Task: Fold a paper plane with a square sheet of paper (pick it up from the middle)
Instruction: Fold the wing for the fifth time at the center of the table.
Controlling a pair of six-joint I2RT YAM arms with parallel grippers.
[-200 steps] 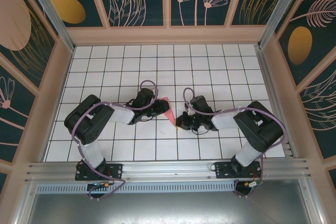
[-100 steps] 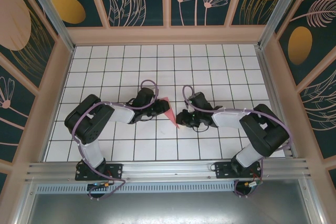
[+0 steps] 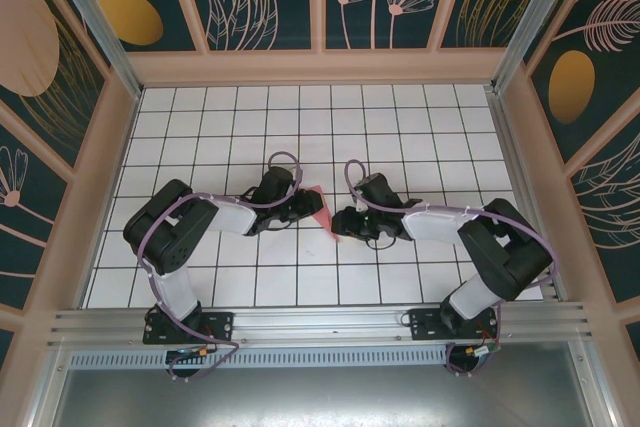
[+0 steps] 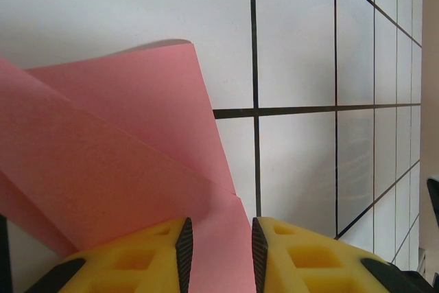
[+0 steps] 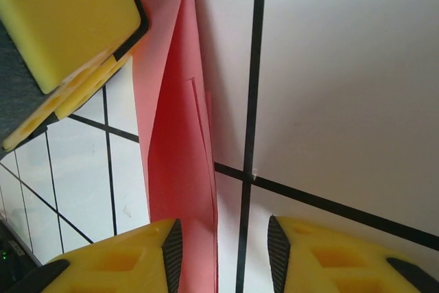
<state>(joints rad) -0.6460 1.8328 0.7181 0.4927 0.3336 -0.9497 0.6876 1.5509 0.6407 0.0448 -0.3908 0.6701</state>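
I am holding my left jaws part open over the paper, without gripping it. The folded sheet is lying on the tabletop [image 4: 302, 46], in the middle between my two arms. My right jaws are standing apart and gripping nothing. The long creased strip of the paper is running down between them, close to one finger [image 5: 116, 265]. In my judgement they are waiting there to press or pinch the centre ridge next.
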